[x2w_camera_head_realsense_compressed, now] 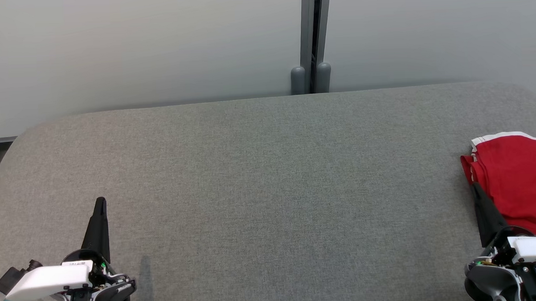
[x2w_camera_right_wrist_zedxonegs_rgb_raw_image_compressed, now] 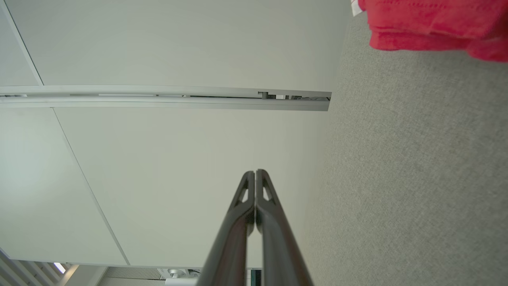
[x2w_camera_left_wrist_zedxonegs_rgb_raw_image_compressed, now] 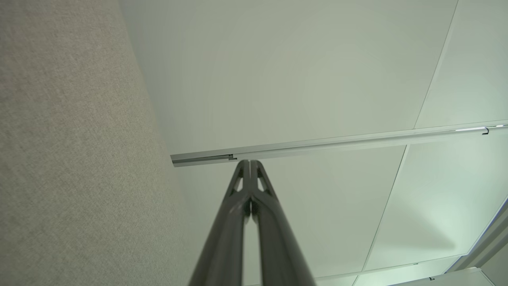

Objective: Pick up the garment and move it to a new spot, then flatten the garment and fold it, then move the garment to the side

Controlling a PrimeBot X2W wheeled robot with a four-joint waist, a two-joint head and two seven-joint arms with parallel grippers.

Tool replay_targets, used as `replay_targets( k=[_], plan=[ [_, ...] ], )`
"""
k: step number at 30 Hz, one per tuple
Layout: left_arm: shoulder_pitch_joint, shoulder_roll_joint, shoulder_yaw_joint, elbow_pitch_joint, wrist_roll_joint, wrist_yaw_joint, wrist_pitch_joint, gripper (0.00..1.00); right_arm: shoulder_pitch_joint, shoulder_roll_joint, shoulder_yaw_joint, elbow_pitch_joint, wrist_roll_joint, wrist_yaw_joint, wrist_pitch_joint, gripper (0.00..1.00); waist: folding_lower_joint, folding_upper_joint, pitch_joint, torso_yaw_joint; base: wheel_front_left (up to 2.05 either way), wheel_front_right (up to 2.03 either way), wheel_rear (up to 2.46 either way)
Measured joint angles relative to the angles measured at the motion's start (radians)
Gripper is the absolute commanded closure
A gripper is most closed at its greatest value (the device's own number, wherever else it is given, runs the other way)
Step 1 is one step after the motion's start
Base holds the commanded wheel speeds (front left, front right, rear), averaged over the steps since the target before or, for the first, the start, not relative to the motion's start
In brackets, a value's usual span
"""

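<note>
Garment [x2w_camera_head_realsense_compressed: 514, 182] placement settles what you do here. The red piece with white trim lies at the far right of the grey fabric-covered table [x2w_camera_head_realsense_compressed: 268, 168], in stacked layers and partly cut off by the head view's edge. This fits two readings: a bundle waiting to be carried to a new spot, or a folded piece already set aside. The visible part cannot tell you which, so read the layers before you commit.

Your left gripper [x2w_camera_head_realsense_compressed: 100, 202] rests low on the left, well apart from the cloth, with its jaws pressed together on nothing. Your right gripper [x2w_camera_head_realsense_compressed: 474, 187] is likewise closed and empty, its tip just beside the garment's near edge. It does not touch the cloth. Whichever way the right arm goes, steer it clear so the tip drags no layer.
</note>
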Motion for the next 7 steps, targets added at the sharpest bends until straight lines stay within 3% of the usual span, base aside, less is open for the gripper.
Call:
replay_targets(
  k=[7],
  plan=[
    [0.0, 0.0, 0.0, 0.0, 0.0, 0.0, 0.0, 1.0, 0.0, 0.0, 0.0, 0.0, 0.0, 0.0, 0.0, 1.0, 0.0, 0.0, 0.0, 0.0, 0.0, 0.0, 0.0]
  ],
)
